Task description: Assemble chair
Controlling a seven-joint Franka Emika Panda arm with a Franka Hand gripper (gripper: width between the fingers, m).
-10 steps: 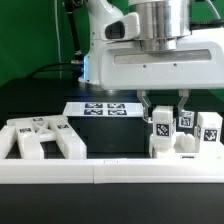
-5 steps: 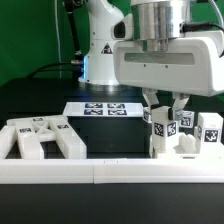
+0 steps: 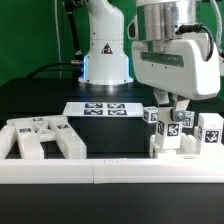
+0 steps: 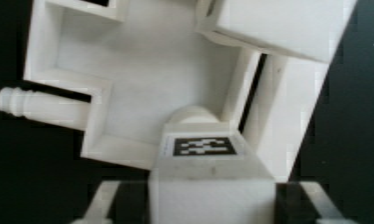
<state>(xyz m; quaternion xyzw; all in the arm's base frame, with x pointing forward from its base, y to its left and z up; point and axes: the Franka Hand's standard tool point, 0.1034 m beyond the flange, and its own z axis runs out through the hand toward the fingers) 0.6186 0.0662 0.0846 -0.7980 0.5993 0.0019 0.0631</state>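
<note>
Currently: claw [image 3: 168, 112] clenched on tagged chair post [image 3: 166, 127]; white chair part [image 3: 100, 172] just below claw; bare black table [image 3: 110, 140] beside it.

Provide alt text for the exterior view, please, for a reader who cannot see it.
The robot's gripper holds a tilted, tagged white chair post among other tagged parts at the exterior view's right. White slab parts lie at its left, the marker board farther back between them.

Bright, even light; wrist view blurred (overexposed whites).
</note>
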